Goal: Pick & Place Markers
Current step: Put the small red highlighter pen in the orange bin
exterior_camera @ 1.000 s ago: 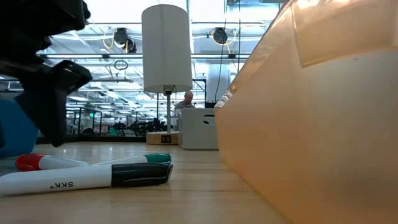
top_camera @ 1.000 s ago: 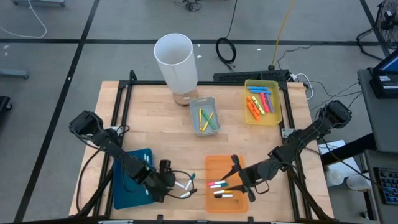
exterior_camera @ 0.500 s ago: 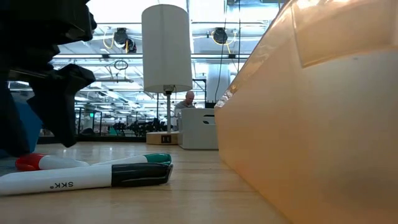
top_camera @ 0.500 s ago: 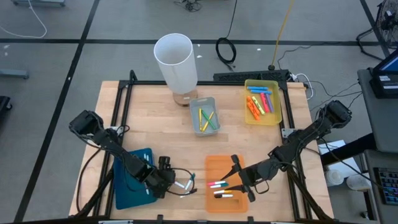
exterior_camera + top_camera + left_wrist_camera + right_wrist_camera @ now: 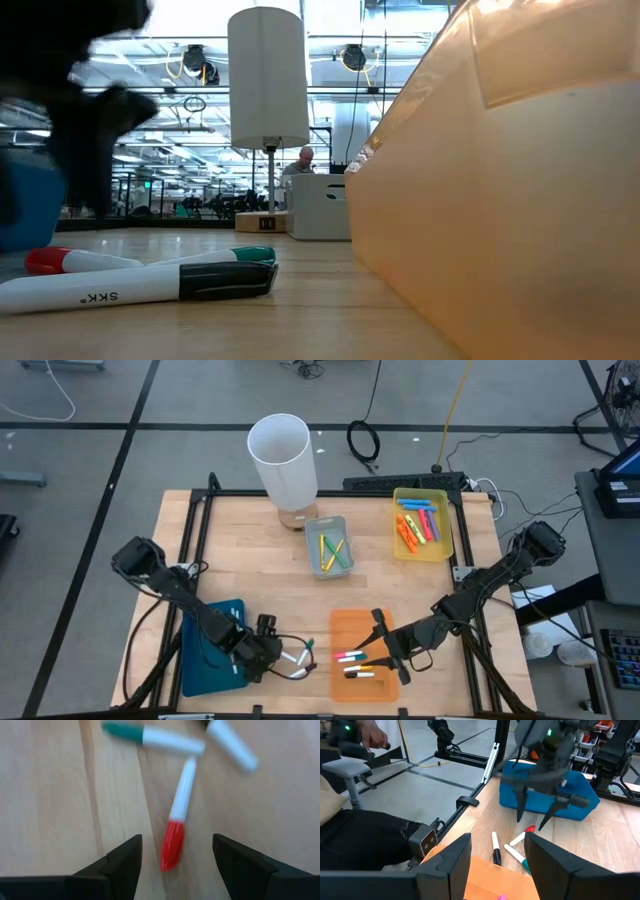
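Note:
Three white-bodied markers lie on the bare wood between the blue tray [image 5: 212,645] and the orange tray [image 5: 362,628]: a red-capped one [image 5: 176,827], a green-capped one [image 5: 150,737] and a black-capped one [image 5: 140,285]. My left gripper [image 5: 175,865] hangs open just above them, pointing steeply down. Its fingers stand on either side of the red cap without touching it. My right gripper [image 5: 385,652] is open and holds nothing, above the orange tray. In that tray lie a pink marker [image 5: 350,656] and a dark-capped one [image 5: 360,673].
At the back are a tall white cylinder [image 5: 283,458], a grey tray [image 5: 328,547] with yellow and green markers, and a yellow tray [image 5: 422,523] with orange, pink and blue ones. A black frame runs along the table's edges. A person shows far off in the room [image 5: 303,160].
My left gripper has turned a little in place above the three markers and shows blurred in the low view. The markers lie where they were.

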